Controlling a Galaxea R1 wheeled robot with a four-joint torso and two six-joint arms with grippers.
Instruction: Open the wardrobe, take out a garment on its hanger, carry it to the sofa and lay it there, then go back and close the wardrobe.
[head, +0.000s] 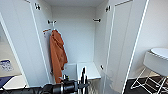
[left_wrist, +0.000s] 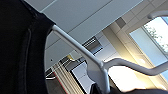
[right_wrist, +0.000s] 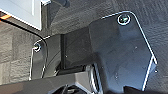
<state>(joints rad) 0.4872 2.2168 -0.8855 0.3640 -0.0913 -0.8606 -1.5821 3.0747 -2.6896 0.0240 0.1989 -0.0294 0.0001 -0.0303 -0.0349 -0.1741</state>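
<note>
Nearest the camera: black thin soft fabric of the short-sleeved T-shirt (left_wrist: 17, 50) hangs close against the left wrist camera, draped over one arm of the thin white plastic hanger (left_wrist: 96, 66).
Garment and hanger: both are off the rail and carried by the left arm; the hanger's shoulder bars and neck cross the left wrist view with ceiling panels and a bright window behind.
Left pincer (head: 84, 83): low in the head view at the end of the dark left arm, in front of the open cabinet; thin dark upright shapes stand at its tip, and its fingers are nearly closed on the hanger.
Right pincer: how it stands cannot be told from the right wrist view, which looks down on dark carpeted floor (right_wrist: 75, 15).
Wardrobe: tall narrow white cabinet (head: 75, 30) stands with both plain doors swung wide; inside, a bulky orange hooded garment (head: 57, 55) hangs at the left, with bare rail brackets above and a white box-like shelf on its floor.
Beyond: a small white chair on thin wire legs (head: 155, 65) stands to the right of the cabinet.
Progress: judging by this, opening and taking out are done; carrying to the sofa, laying down and closing the doors are left.
</note>
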